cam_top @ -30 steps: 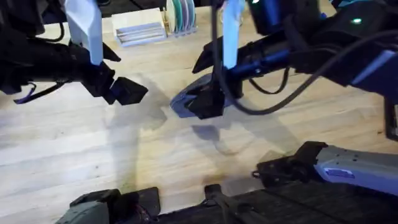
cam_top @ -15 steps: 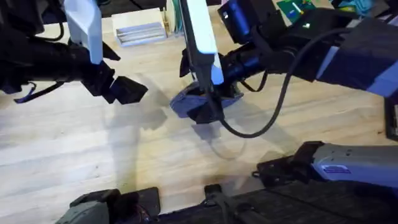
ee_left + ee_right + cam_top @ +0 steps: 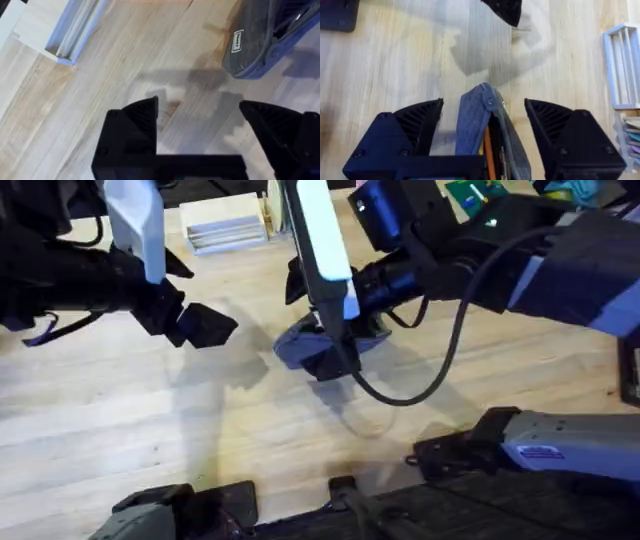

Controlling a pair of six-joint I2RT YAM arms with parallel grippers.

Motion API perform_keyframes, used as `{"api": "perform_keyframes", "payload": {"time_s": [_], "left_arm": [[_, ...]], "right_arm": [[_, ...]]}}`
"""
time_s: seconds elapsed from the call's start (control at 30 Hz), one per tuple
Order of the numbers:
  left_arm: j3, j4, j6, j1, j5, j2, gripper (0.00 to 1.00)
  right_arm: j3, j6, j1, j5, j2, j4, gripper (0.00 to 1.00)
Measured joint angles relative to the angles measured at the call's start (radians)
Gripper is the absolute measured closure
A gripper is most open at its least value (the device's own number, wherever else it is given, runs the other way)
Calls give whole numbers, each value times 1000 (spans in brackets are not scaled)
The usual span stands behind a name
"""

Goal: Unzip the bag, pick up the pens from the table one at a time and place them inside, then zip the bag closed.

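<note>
Lying on the tabletop, the bag is a blue-grey denim pouch, its zip parted, an orange pen showing inside. The right gripper straddles its rounded end, jaws released. The left gripper hangs beside the bag, jaws spread and empty.

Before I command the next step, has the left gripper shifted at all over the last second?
No. In the overhead view the left gripper sits at the same spot relative to the white slatted box as a second ago, open and empty above the table.
</note>
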State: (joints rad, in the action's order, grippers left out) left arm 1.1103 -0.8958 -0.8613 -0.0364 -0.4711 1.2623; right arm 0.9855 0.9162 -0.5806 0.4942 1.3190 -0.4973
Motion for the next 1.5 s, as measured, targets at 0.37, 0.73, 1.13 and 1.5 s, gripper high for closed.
{"api": "perform_keyframes", "payload": {"time_s": [0.37,0.73,1.13,1.5], "left_arm": [[0,-141,-304,0,-106,182,8],[0,-248,-721,0,-251,360,8],[0,-245,-744,0,-278,377,7],[0,-245,-748,0,-278,377,7]], "right_arm": [[0,17,-1,-34,13,-1,5],[0,20,-1,-35,122,35,19],[0,27,-1,-37,158,85,313],[0,28,-1,-37,180,102,733]]}}
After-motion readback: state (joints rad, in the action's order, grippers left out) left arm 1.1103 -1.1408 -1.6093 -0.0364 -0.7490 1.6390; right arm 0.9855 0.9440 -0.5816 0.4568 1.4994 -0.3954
